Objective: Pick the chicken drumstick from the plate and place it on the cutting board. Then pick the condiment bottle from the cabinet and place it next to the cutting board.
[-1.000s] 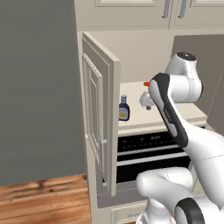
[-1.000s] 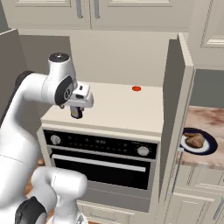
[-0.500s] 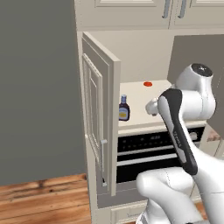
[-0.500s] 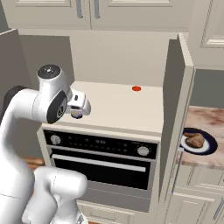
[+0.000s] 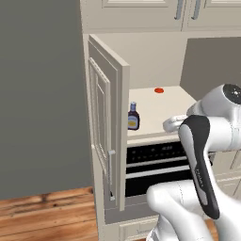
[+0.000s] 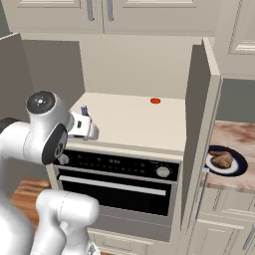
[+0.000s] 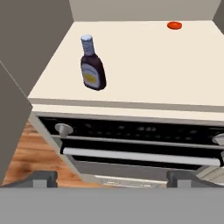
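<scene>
Arm has swung down and back since 1 second ago; wrist now sits lower, in front of the shelf's front edge. Gripper (image 7: 112,178) released, jaws wide, holding nothing. Condiment bottle (image 7: 92,64) stands upright, long axis vertical, cap up, near the front left corner of the cabinet (image 5: 109,141) shelf, unmoved. Red disc (image 7: 174,26) near the back edge. Chicken drumstick (image 6: 222,160) lies on the plate (image 6: 239,168).
</scene>
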Controlling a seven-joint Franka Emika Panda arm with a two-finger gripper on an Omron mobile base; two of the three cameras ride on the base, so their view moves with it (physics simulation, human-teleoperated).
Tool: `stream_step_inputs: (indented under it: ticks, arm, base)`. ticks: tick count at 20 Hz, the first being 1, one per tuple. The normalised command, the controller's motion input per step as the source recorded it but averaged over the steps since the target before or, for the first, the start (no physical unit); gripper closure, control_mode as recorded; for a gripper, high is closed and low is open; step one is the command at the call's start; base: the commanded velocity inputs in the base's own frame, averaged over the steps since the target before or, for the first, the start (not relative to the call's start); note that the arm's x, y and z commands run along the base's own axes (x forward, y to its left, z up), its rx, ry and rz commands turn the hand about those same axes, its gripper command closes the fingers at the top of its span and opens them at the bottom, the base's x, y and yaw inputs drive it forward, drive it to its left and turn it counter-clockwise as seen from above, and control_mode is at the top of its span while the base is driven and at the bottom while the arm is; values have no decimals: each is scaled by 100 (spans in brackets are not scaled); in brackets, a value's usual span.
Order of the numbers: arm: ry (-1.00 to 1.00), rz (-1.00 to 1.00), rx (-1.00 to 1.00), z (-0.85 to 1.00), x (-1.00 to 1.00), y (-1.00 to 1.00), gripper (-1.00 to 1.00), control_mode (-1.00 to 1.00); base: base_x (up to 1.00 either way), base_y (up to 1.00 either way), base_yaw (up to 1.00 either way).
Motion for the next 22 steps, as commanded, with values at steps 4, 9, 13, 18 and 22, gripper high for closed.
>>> stream_step_inputs:
  ticks: [4, 9, 13, 18, 22]
  arm:
    - [-11, 0, 1, 9, -38, -5, -100, -100]
    - [-12, 0, 1, 11, -42, -7, -100, -100]
    - [-11, 0, 1, 13, -42, -5, -100, -100]
    - [-10, 0, 1, 17, -42, -2, -100, -100]
    - [-11, 0, 1, 17, -43, 0, -100, -100]
  base:
    - [0, 0, 0]
    - [0, 0, 0]
    - [0, 0, 0]
    - [0, 0, 0]
    - [0, 0, 0]
